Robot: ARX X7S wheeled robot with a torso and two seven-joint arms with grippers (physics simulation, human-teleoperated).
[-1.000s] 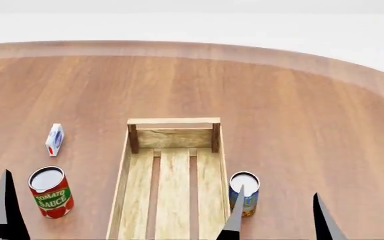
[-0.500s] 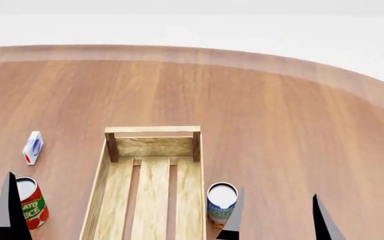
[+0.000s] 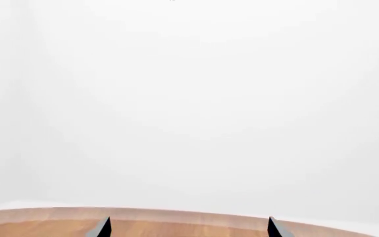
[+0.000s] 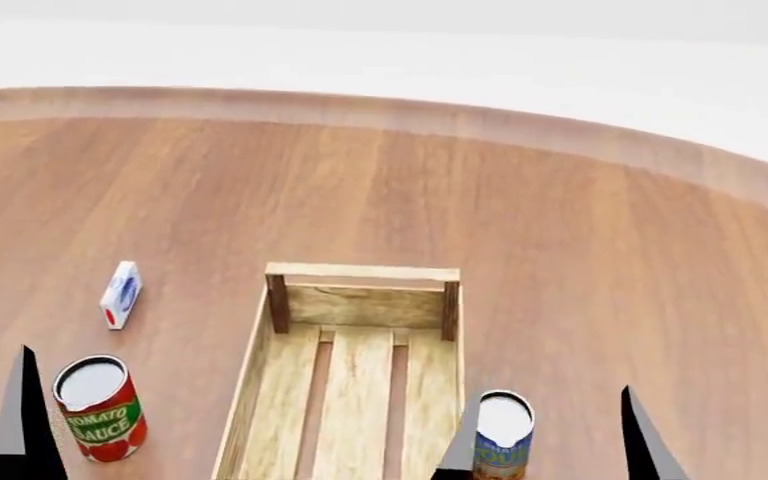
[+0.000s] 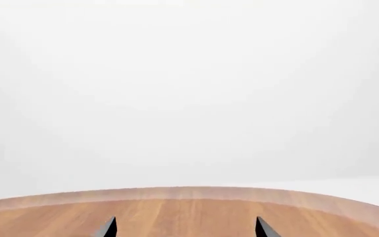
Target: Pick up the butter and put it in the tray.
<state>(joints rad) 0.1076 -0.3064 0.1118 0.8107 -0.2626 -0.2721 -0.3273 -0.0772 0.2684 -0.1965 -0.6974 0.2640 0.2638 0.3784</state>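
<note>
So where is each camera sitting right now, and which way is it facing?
Head view: on the head, looking forward and down at the round wooden table, the long pale-wood slatted tray, two cans and a small white box; dark fingers of both arms poke up at the bottom.
Left wrist view: near the left gripper, facing level across the table edge to white background.
Right wrist view: near the right gripper, likewise.
Shared: the wooden tabletop. The butter shows nowhere.

Pale wood tray (image 4: 253,400); red tomato can (image 4: 99,408); black tools.
</note>
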